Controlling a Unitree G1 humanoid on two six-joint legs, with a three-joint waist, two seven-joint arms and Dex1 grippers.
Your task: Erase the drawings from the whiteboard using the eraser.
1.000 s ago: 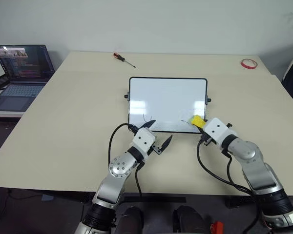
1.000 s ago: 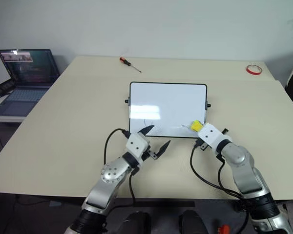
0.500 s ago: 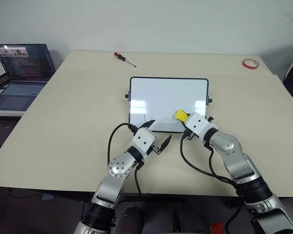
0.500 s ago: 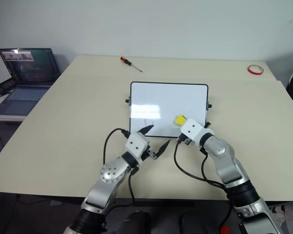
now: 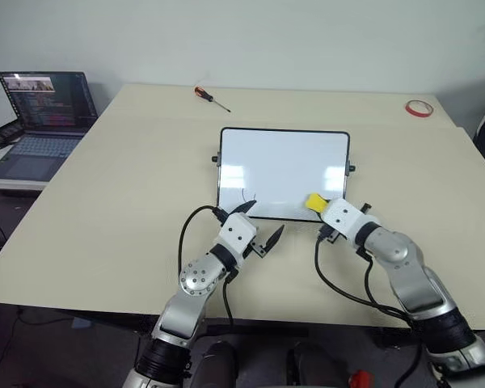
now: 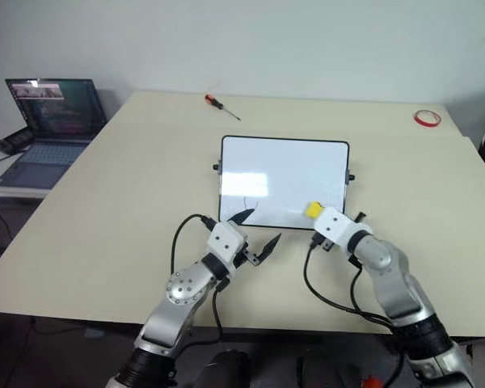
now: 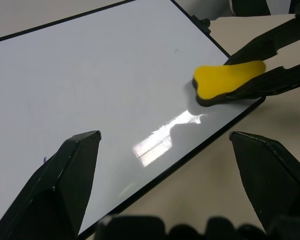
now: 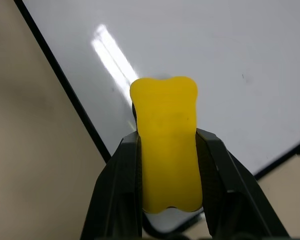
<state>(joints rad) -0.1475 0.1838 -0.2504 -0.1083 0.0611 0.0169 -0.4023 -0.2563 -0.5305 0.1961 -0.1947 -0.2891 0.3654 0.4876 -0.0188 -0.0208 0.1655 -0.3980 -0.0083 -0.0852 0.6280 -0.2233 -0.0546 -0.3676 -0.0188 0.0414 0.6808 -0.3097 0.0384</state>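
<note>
Right wrist view: right gripper [image 8: 167, 195] clamps the yellow eraser [image 8: 166, 145], pad down for wiping.
Beyond, it sits at the whiteboard [image 5: 283, 166] near edge; left gripper [image 5: 255, 222] hovers open nearby; one faint drawing [image 5: 243, 196] remains.

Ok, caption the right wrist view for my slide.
Right gripper pinching a yellow bone-shaped eraser above the glossy white black-framed whiteboard.

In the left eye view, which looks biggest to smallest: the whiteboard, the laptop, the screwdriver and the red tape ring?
1. Whiteboard
2. Laptop, near the left edge
3. Screwdriver
4. Red tape ring, nearly the same as the screwdriver
</note>
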